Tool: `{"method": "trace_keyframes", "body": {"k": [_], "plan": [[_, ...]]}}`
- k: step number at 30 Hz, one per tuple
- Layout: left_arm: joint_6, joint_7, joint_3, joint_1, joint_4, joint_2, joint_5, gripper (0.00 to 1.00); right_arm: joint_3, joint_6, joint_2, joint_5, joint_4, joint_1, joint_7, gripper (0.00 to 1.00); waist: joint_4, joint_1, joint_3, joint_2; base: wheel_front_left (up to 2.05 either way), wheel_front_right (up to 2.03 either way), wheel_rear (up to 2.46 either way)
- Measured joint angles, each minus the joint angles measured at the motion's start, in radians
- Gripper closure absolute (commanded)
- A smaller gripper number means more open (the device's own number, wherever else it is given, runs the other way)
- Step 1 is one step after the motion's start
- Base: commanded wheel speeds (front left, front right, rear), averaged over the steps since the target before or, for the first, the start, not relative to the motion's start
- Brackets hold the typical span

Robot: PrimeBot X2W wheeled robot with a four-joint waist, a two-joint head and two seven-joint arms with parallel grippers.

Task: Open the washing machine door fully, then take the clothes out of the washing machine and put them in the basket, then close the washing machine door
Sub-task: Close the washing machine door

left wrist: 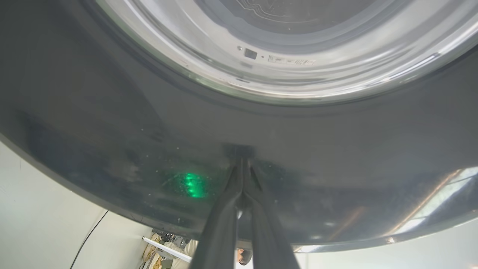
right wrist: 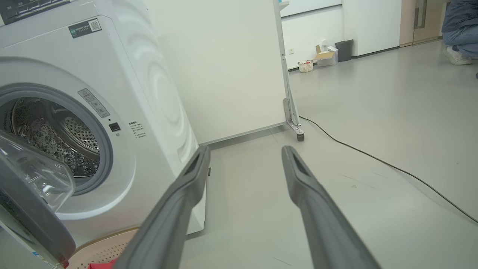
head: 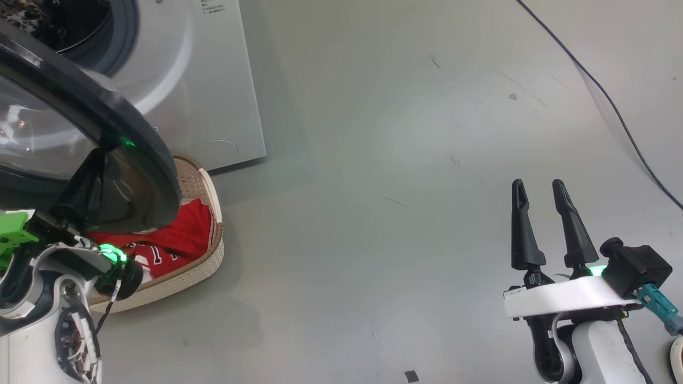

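Observation:
The washing machine [head: 213, 80] stands at the upper left, its steel drum [right wrist: 48, 130] showing no clothes inside. The washing machine door [head: 139, 144] hangs partly open over the basket [head: 213, 250]. My left gripper [head: 100, 154] is shut, with nothing between its fingers. Its tips [left wrist: 241, 155] press against the door's glossy black rim [left wrist: 336, 157]. Red clothes [head: 181, 234] with white lettering lie in the basket below the door. My right gripper [head: 539, 186] is open and holds nothing, over bare floor far right of the machine. The right wrist view shows its open fingers [right wrist: 244, 153], the door [right wrist: 33, 209] and the basket [right wrist: 104, 250].
A dark cable [head: 613, 106] runs across the floor at the right. A white panel on castors [right wrist: 231, 67] stands behind the machine. A person [right wrist: 459, 30] crouches far off at the back right. Open grey floor lies between the machine and my right arm.

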State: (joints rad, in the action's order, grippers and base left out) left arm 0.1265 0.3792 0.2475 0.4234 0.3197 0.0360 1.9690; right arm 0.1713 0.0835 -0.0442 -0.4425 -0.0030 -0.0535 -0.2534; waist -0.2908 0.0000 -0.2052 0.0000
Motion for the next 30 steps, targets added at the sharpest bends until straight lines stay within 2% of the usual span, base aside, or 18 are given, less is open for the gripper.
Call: {"method": "trace_keyframes", "body": {"k": [6,12,22,30], "plan": [[-0.001,-0.021,-0.020,0.028,0.032,-0.003,0.000,1.00,-0.022,-0.007,0.001,-0.006,-0.004,0.000,0.000,0.00,-0.023,0.0000,-0.010,0.0000,0.00,0.00,0.00],[-0.010,-0.021,-0.051,0.048,0.058,-0.007,0.000,1.00,-0.039,-0.015,0.002,-0.006,-0.013,0.000,0.000,0.00,-0.011,0.0000,-0.011,0.0000,0.00,0.00,0.00],[-0.046,-0.009,-0.118,0.045,0.094,-0.011,-0.004,1.00,-0.063,-0.014,0.003,-0.001,-0.016,0.001,0.000,0.00,0.052,0.0000,0.001,0.0000,0.00,0.00,0.00],[-0.096,0.025,-0.233,-0.039,0.104,-0.013,-0.090,1.00,-0.076,-0.013,0.003,0.015,-0.016,0.003,0.000,0.00,0.128,0.0000,0.026,0.0000,0.00,0.00,0.00]]}}
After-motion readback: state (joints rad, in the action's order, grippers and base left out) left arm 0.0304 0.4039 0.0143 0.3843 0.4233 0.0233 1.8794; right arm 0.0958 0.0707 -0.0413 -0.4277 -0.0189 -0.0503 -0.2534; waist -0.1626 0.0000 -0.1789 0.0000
